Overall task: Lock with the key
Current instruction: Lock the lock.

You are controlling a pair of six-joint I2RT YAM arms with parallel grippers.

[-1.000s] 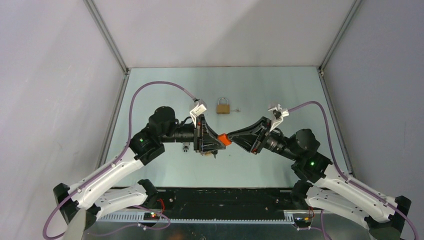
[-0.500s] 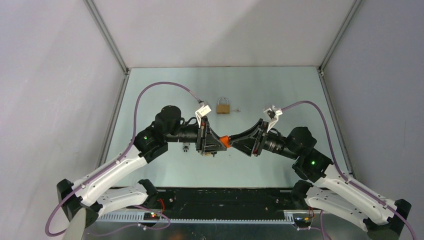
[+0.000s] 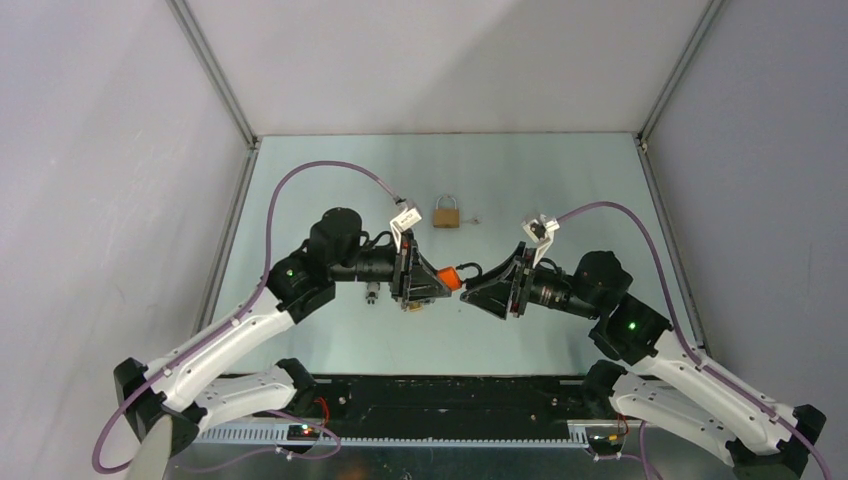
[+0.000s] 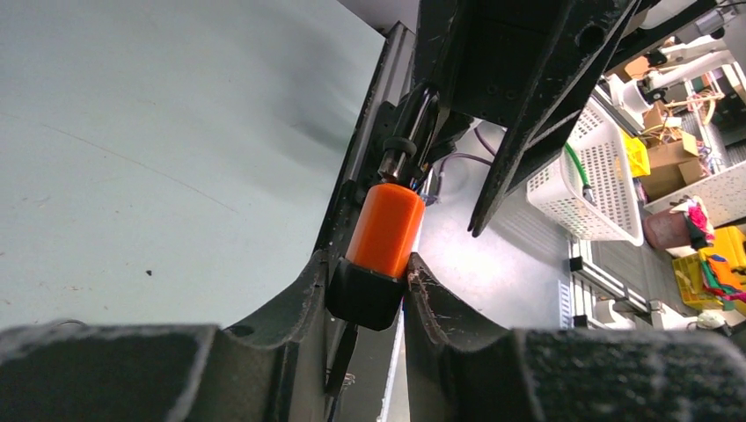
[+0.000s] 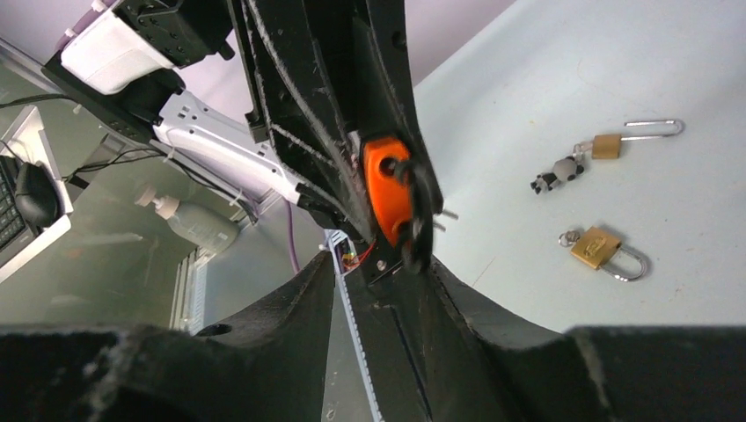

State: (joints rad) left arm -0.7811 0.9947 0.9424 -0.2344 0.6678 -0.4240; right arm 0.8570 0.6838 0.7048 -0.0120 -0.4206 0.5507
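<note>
An orange padlock (image 3: pixel 451 277) with a black shackle (image 3: pixel 467 268) is held above the table in my left gripper (image 3: pixel 438 281), which is shut on it. In the left wrist view the fingers (image 4: pixel 308 290) clamp its black base, and the orange body (image 4: pixel 384 227) stands up between them. My right gripper (image 3: pixel 472 291) is open and empty, with its tips just right of the lock. In the right wrist view the lock (image 5: pixel 387 195) sits just beyond its spread fingers (image 5: pixel 317 281). I cannot make out a key for this lock.
A brass padlock (image 3: pixel 446 215) lies on the table behind the grippers, with a small key ring (image 3: pixel 473 219) beside it. The right wrist view shows another nearer the front, plus a third small brass padlock (image 5: pixel 607 145) with a panda charm (image 5: pixel 554 176).
My right gripper has opened and let go of the orange padlock, so its shackle now shows. My left gripper still holds the lock and has shifted slightly.
</note>
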